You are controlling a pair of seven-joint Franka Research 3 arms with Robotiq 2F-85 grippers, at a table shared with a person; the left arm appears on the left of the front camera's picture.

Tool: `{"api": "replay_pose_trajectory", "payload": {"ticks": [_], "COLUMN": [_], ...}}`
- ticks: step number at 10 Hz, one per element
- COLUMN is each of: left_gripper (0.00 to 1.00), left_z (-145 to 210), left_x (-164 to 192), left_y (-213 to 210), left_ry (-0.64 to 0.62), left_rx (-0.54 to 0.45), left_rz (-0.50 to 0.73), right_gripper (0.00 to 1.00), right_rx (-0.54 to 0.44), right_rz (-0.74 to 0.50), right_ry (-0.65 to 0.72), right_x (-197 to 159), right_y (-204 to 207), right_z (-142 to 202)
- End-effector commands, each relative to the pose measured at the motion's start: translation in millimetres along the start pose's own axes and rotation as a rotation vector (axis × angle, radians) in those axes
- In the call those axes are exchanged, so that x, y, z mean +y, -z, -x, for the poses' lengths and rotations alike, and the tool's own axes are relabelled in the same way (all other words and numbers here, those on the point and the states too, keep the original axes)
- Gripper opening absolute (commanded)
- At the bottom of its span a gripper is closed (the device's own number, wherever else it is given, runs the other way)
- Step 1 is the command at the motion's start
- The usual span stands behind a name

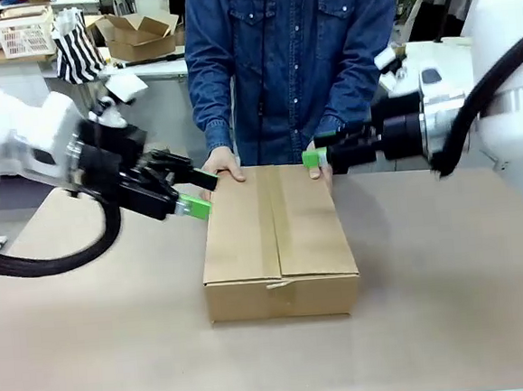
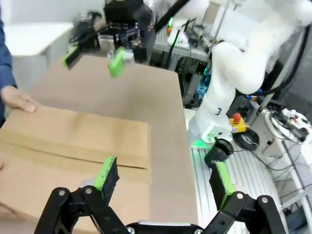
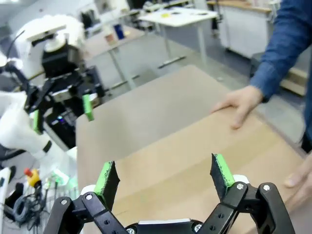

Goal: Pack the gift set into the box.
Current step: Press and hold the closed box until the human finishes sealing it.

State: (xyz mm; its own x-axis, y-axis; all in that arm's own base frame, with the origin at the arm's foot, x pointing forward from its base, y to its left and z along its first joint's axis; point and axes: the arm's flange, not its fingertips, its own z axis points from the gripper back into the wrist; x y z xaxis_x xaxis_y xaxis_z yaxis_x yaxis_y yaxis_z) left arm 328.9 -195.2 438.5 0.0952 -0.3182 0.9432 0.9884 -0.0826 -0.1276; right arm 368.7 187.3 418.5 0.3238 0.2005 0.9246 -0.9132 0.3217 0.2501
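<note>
Cardboard box (image 1: 279, 239); left gripper (image 1: 201, 193), right gripper (image 1: 317, 149) spread at far corners.

bright, even overhead light; soft shadow at near foot of box (image 1: 279, 248); left arm (image 1: 54, 144) motion-blurred in front view; wrist views bowed at edges, far background soft.

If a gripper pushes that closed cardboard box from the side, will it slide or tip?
Probably slides: the box lies low and wide, flat on the table. Its cardboard walls likely stay stiff. The person's hand on top may resist.
</note>
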Motion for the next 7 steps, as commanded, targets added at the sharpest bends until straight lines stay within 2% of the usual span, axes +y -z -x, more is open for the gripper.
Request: {"api": "replay_pose_trajectory", "payload": {"ticks": [1, 2, 3, 5, 7], "left_gripper": [1.0, 1.0, 1.0, 1.0, 1.0], "left_z": [65, 82, 99, 124, 139], "left_x": [-15, -7, 1, 9, 13], "left_y": [34, 40, 43, 49, 54], "left_ry": [0.005, 0.003, 0.027, 0.054, 0.095], "left_rx": [-0.131, -0.137, -0.129, -0.076, -0.036], "left_rz": [-0.002, -0.074, -0.096, -0.16, -0.206], "right_gripper": [1.0, 1.0, 1.0, 1.0, 1.0], "right_rx": [0.018, 0.065, 0.057, 0.041, 0.01], "right_rz": [-0.173, -0.235, -0.298, -0.293, -0.328], "right_ry": [0.033, 0.022, -0.031, -0.129, -0.185], "right_x": [-18, -20, -21, -25, -24], "right_y": [32, 35, 38, 39, 34], "right_z": [45, 58, 68, 84, 82]}}
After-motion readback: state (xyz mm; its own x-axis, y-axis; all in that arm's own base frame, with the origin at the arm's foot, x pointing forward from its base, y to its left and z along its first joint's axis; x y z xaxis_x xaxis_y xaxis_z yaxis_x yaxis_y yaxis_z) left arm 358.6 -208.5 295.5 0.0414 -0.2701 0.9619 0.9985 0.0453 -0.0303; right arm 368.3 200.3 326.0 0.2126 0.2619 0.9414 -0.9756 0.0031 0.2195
